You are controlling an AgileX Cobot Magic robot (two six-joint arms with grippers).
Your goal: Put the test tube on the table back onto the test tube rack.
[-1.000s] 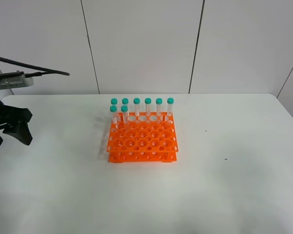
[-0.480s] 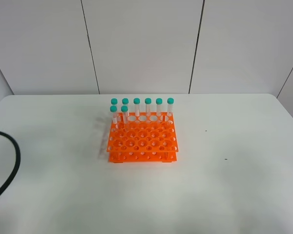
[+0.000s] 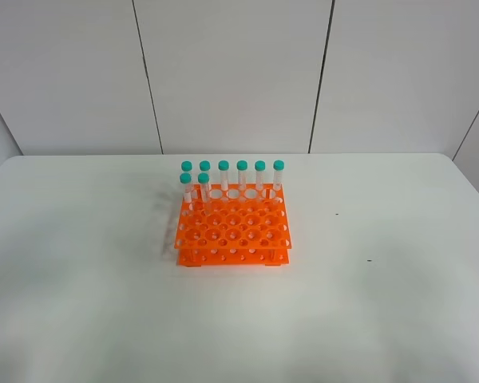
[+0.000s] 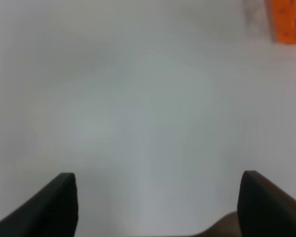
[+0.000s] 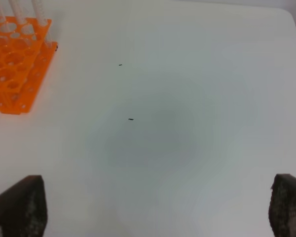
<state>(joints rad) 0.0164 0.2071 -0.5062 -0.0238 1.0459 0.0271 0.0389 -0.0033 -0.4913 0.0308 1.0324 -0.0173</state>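
Bright, even, diffuse light with soft shadows; one wrist view blurred

The exterior high view is sharp, with the table (image 3: 80,303) evenly lit and faintly mottled; the test tube rack (image 3: 232,231) casts only a pale shadow to its left. The left wrist view is soft and out of focus throughout, the rack corner (image 4: 289,20) a smeared orange patch and the dark fingertips (image 4: 56,207) fuzzy-edged. The right wrist view is clearer, with a dim grey shadow patch on the table (image 5: 153,143) and grainy, blurred fingertips (image 5: 19,207)

Pale grey wall panels (image 3: 231,72), split by 2 thin dark seams (image 3: 147,76), stand behind the scene; 2 small dark specks (image 5: 130,119) mark the white surface.
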